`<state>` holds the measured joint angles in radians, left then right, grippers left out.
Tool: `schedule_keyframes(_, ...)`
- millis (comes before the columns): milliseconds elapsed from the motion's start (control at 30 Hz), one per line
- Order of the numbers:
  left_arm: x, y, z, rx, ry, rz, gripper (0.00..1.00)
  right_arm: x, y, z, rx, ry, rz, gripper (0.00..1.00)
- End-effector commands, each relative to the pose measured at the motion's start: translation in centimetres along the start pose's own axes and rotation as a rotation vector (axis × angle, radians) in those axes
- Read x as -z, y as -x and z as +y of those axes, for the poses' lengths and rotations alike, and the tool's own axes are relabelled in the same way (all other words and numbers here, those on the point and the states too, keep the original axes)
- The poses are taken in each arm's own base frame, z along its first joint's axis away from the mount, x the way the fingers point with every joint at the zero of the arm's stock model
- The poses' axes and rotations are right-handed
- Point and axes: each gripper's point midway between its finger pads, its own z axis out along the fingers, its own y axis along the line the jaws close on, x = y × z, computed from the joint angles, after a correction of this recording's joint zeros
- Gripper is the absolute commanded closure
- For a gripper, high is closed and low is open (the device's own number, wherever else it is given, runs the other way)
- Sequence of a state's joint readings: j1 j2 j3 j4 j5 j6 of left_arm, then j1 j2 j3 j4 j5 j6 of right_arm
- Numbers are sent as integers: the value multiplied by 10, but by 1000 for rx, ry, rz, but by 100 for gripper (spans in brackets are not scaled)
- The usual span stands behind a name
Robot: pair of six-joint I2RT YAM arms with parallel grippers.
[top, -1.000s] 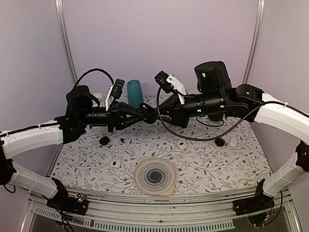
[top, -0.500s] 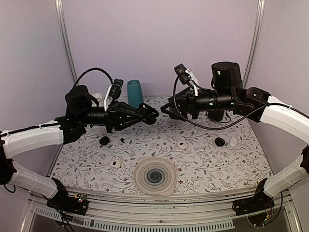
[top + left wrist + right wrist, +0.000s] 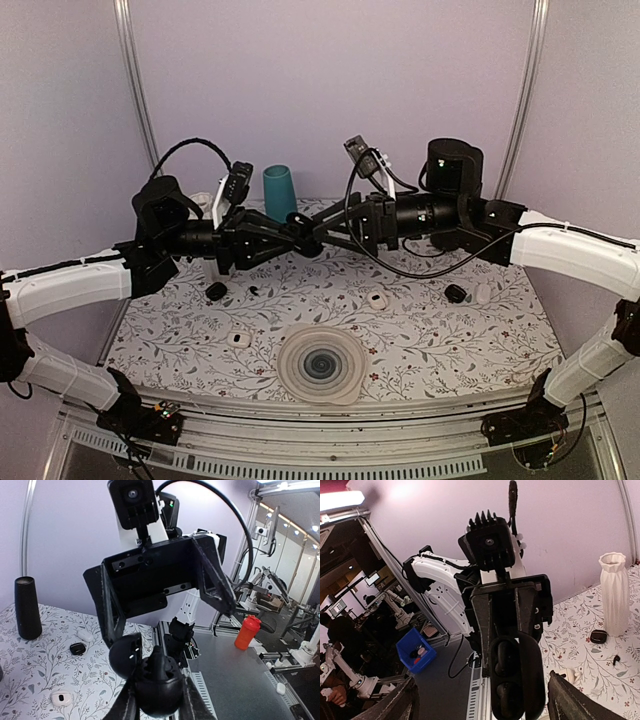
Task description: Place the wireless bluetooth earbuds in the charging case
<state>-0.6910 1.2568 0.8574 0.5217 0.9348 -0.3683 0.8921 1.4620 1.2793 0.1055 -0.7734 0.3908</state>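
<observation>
Earbud (image 3: 253, 291): a tiny black bud lying on the desk (image 3: 450, 340) toward its left edge, just beside a black pebble-shaped case (image 3: 216, 291). It lies well apart from both sets of jaws, which meet in the air above the middle of the desk. It is too small for gloss or marking to be made out. A second bud cannot be placed with certainty: in the left wrist view a short black stub stands in the mouth of the charging case (image 3: 157, 680), and whether it is a bud cannot be told. The left gripper (image 3: 157, 700) has its jaws clenched on the charging case, a glossy black rounded shell with its round lid (image 3: 125, 656) standing open. The right wrist view shows two oval hollows in the shell. The right gripper (image 3: 170, 625) faces it with jaws spread wide, released and grasping nothing, one finger to either side of the shell without visible contact. Also on the desk: a second black case (image 3: 456, 293) near the right edge, two white cases (image 3: 377, 298), a ribbed disc (image 3: 320, 365) at the near edge, and a teal cup (image 3: 279, 193) at the far edge.
</observation>
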Motion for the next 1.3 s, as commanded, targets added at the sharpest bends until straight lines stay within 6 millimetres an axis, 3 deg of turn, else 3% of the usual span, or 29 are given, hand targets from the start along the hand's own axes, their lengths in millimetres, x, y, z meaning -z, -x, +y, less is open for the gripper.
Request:
schedule_keyframes(0, 3, 5, 7, -10, 48, -27, 100, -2, 7, 24, 6, 136, -11, 13)
schedule_keyframes(233, 3, 0, 23, 26, 118, -14, 100, 2, 7, 45, 57, 185, -3, 20)
schedule_keyframes(333, 3, 0, 21, 27, 105, -16, 100, 2, 7, 30, 50, 78, -12, 21)
schedule_keyframes(500, 3, 3, 15, 21, 78, -19, 100, 9, 9, -22, 41, -225, -43, 21)
schedule_keyframes(767, 3, 7, 13, 34, 71, -37, 100, 3, -5, -28, 46, -194, -34, 22)
schedule_keyframes(1000, 2, 8, 20, 85, 87, -63, 100, -5, -9, -15, 62, -91, -38, 43)
schedule_keyframes(1267, 0, 10, 21, 103, 82, -82, 100, -12, -8, -15, 42, -51, -45, 62)
